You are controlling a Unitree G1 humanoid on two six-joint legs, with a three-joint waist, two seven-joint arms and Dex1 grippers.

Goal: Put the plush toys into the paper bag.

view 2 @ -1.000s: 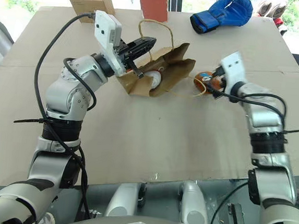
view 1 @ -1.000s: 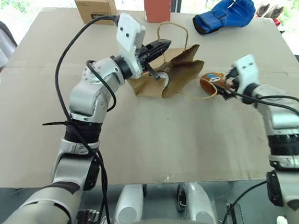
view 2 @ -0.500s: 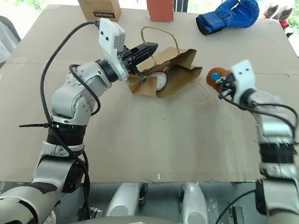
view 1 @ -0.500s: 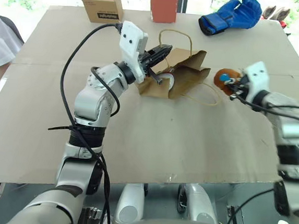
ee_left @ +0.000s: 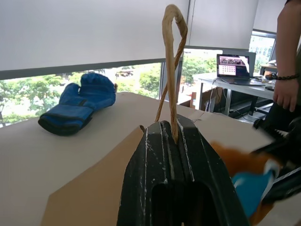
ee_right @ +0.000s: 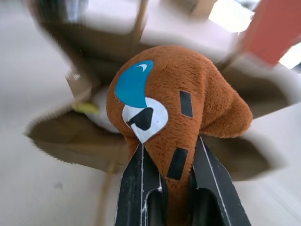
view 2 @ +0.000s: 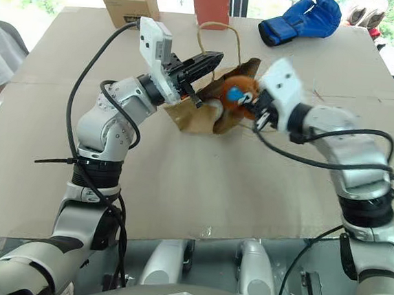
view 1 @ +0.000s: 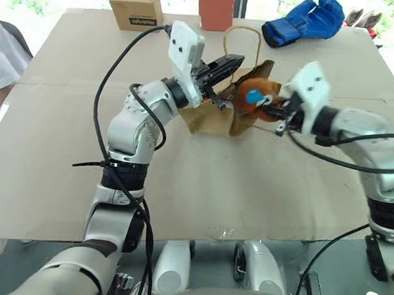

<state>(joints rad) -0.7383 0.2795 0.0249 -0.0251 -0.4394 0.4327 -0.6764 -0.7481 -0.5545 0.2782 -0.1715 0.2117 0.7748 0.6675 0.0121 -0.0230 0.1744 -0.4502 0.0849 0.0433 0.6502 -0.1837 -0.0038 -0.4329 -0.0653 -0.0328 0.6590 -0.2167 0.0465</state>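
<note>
covering the table [view 1: 200, 189], flat cardboard; bright windows [ee_left: 94, 77] behind.

Bear head [view 1: 254, 97] at paper bag [view 1: 214, 114] mouth, boxing glove [view 1: 303, 20] behind.

Brown bear head [ee_right: 174, 108]: rust-brown plush, bright blue patch, white muzzle with black nose, small black rectangles. Paper bag [view 1: 214, 114]: kraft brown, tan twisted handle [ee_left: 170, 56]. White toy [ee_right: 101, 113] inside the bag: white with a yellow end. Boxing glove [view 1: 301, 18], upper right: blue with dark cuff. Cardboard box [view 1: 135, 6], upper left: light brown, black label. Red-orange block [view 1: 216, 3], top centre. Table cover [view 1: 247, 200]: plain tan cardboard. Gripper fingers [ee_right: 141, 188]: black, scuffed white.
</note>
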